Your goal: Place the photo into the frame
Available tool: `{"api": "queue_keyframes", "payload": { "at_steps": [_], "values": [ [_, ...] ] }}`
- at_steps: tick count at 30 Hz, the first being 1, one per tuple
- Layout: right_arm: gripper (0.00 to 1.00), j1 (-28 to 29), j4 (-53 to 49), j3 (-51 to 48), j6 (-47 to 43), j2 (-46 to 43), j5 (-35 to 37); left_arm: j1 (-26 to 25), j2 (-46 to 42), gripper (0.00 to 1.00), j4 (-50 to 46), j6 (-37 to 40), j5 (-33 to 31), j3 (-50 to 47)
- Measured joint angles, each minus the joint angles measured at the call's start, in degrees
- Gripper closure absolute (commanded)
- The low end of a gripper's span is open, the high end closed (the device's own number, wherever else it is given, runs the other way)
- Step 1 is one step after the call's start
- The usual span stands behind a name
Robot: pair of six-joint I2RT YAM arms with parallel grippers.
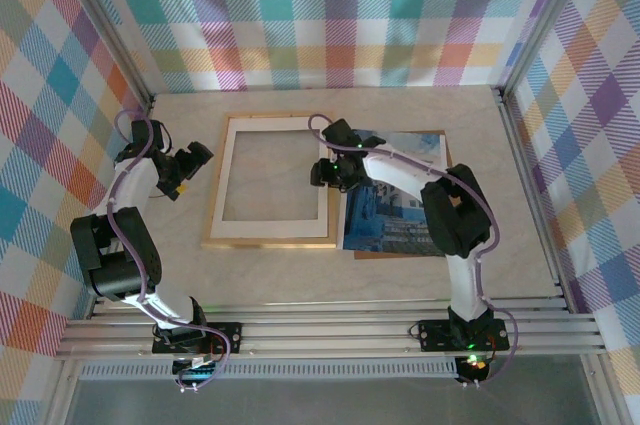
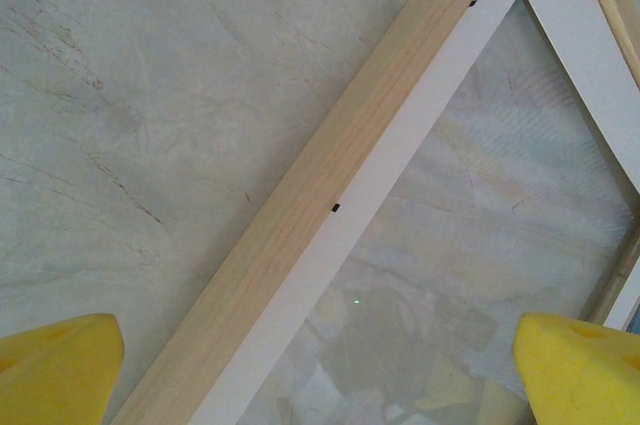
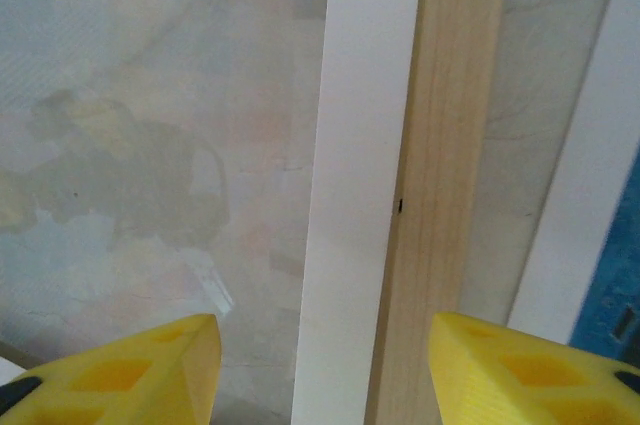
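Seen from above, a large picture frame of thin light golden wood [image 1: 268, 241] lay flat on the pale marbled table [image 1: 300, 280]. A blue-toned rectangular photo of buildings [image 1: 385, 220] rested just beside it on the right, on a brown backing board [image 1: 395, 254]. The left gripper [image 2: 320, 375] and right gripper [image 3: 325, 370] each had yellow fingers, the left's spread wide to the left of the frame, the right's part open above its right rail. The print looked light and floppy, best pinched at a free edge; the glazed frame seemed stiff but fragile
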Motion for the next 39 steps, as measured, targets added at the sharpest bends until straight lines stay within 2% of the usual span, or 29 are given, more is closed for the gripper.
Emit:
{"api": "queue_keyframes", "payload": {
  "at_steps": [11, 20, 25, 34, 36, 39],
  "values": [
    [0.41, 0.35, 2.91, -0.02, 2.56, 1.51, -4.00, -0.11, 0.26, 0.00, 0.04, 0.20, -0.02, 0.00],
    [0.40, 0.59, 4.90, -0.24, 3.54, 1.51, -4.94, -1.40, 4.02, 0.00, 0.00, 0.44, -0.46, 0.00],
    [0.26, 0.59, 3.15, 0.26, 2.38, 1.51, -2.56, -1.42, 4.59, 0.00, -0.04, 0.85, -0.94, 0.00],
    [0.08, 0.26, -2.89, 1.49, -3.50, -1.51, 9.66, -1.44, 4.59, 0.00, -0.15, 1.05, -1.62, 0.00],
    [0.00, -0.39, -3.80, 1.95, -4.57, -2.86, 11.34, -1.44, 4.59, 0.00, -0.17, 1.07, -1.62, 0.00],
    [0.01, -1.49, -4.63, 2.14, -6.05, -5.18, 13.70, -1.44, 4.57, 0.00, -0.17, 1.07, -1.60, 0.00]
  ]
}}
